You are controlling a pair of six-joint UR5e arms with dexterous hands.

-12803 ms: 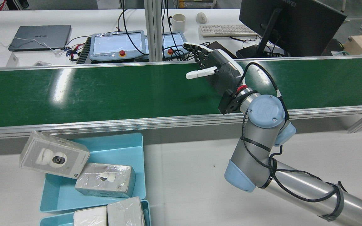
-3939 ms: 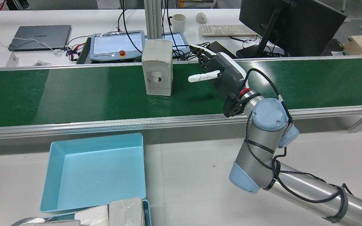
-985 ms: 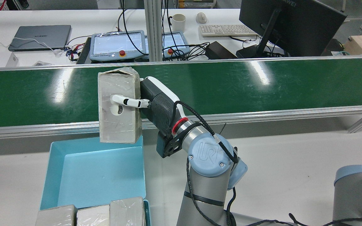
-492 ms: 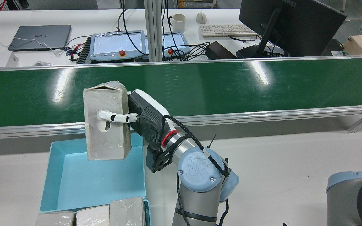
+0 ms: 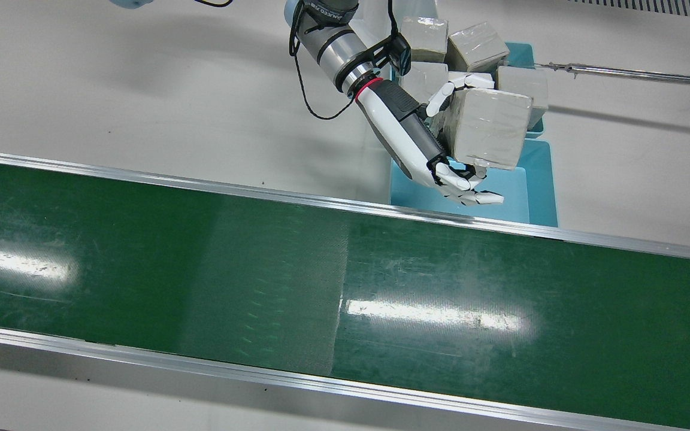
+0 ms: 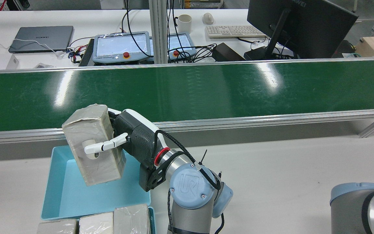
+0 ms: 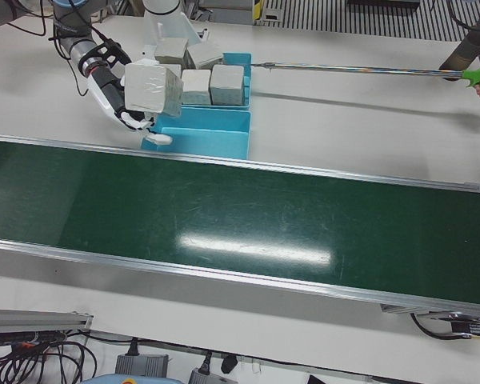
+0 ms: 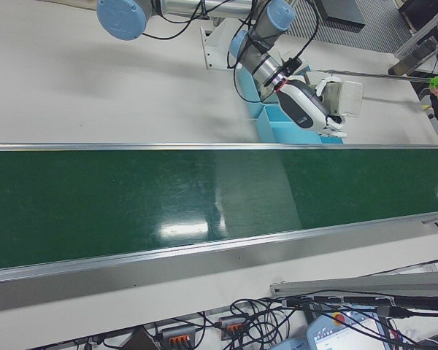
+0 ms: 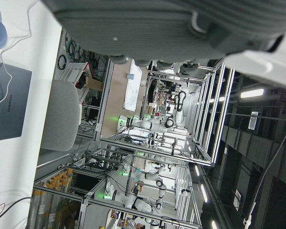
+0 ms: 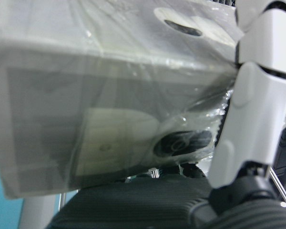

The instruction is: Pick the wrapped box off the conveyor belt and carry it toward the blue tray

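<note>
Hovering above blue tray (image 6: 76, 198): wrapped box (image 6: 91, 144) (tilted) in right hand (image 6: 131, 139).

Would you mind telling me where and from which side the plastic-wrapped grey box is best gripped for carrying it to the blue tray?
Grip the plastic-wrapped grey box across its two broad faces at mid-height, coming from its narrow side, as the right hand does now. The box is tall and flat-sided, so opposed fingers on the wide faces probably keep it steady, though it hangs tilted over the blue tray.
</note>
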